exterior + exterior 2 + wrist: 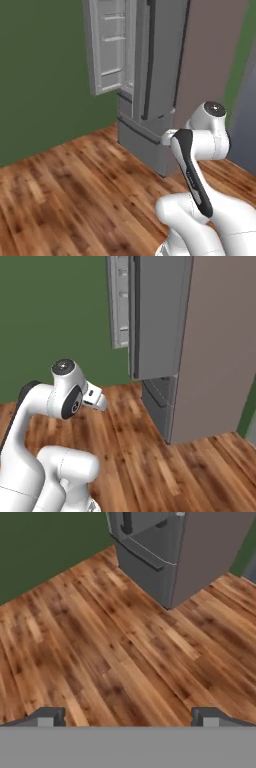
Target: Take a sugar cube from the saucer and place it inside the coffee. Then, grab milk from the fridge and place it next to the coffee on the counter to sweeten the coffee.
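Note:
The fridge [160, 75] is a tall grey appliance standing ahead on the wooden floor, and it also appears as the fridge [157, 316] and the fridge [150, 557]. Its upper left door [110, 45] is swung open, showing pale racks with nothing on them that I can make out. My gripper [127, 718] is open, its fingertips [47, 717] wide apart over bare floor with nothing between them. It hangs a good way short of the fridge. The sugar cube, saucer, coffee, milk and counter are out of view.
A brown side panel [220, 346] flanks the fridge on its right. A dark green wall [40, 75] runs behind and to the left. Open wooden floor [75, 190] lies between the base and the fridge. The arm is folded close to the base.

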Tool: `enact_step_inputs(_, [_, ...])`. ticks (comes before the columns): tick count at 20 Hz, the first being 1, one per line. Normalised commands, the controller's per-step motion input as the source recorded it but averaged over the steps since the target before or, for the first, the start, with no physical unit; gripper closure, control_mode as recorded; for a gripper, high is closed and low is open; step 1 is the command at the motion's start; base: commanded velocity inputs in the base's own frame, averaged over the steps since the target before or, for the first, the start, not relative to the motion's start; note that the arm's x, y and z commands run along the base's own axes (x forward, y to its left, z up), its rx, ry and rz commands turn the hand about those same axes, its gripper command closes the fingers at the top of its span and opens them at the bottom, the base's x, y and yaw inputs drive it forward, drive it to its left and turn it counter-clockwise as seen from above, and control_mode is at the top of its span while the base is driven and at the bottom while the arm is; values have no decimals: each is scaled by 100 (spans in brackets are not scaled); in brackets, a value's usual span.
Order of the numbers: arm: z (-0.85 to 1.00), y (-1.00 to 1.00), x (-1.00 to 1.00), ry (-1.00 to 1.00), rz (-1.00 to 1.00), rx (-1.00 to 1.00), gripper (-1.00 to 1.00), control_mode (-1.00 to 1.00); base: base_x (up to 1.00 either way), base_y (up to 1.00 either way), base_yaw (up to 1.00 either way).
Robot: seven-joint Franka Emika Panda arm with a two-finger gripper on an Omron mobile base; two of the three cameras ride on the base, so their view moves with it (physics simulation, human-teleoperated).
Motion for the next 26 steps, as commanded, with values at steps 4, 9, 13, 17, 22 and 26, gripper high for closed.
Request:
enact_step_inputs(4, [0,0,0,0,0,0,-100,100,100,49,1])
enact_step_inputs(9, [0,0,0,0,0,0,-100,100,100,45,0])
enact_step_inputs(13, [0,0,0,0,0,0,-100,100,100,47,-13])
enact_step_inputs(17, [0,0,0,0,0,0,-100,100,100,48,-33])
enact_step_inputs(22, [0,0,0,0,0,0,-100,100,100,54,-52])
enact_step_inputs(26, [0,0,0,0,0,0,-100,100,100,54,-55])
